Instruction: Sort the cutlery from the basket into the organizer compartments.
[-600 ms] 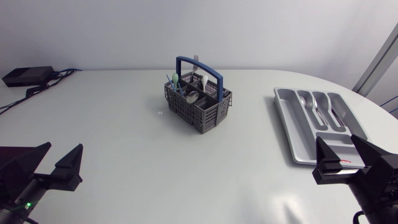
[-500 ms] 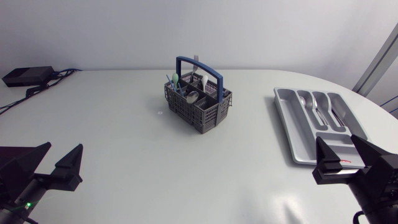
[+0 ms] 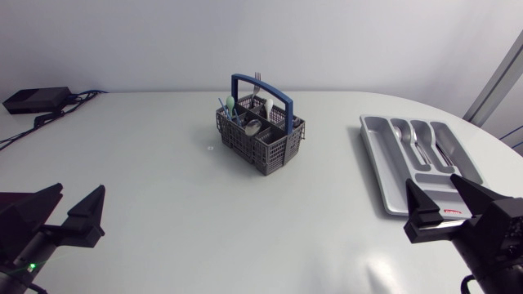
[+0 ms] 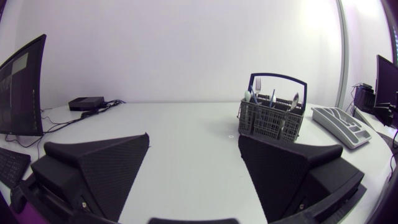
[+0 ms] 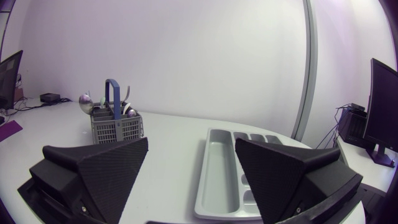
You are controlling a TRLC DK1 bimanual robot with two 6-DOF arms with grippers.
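Two black grippers wait at the near edge of the white table [image 3: 163,204], one on each side. The left gripper [image 3: 79,200] has its fingers spread wide and holds nothing. The right gripper [image 3: 431,194] is wide open too, with nothing in it. Just ahead of the right gripper lies the grey organizer [image 3: 377,167], flat on the table. Some spoons [image 3: 414,139] lie in its middle slots. Farther back, near the middle of the table, stands the grey basket [image 3: 274,151] with its blue handle [image 3: 261,84]. It is well apart from the organizer. More cutlery [image 3: 245,114] stands up inside the basket. Farthest back, at the left corner, sits a small black box [image 3: 37,99].
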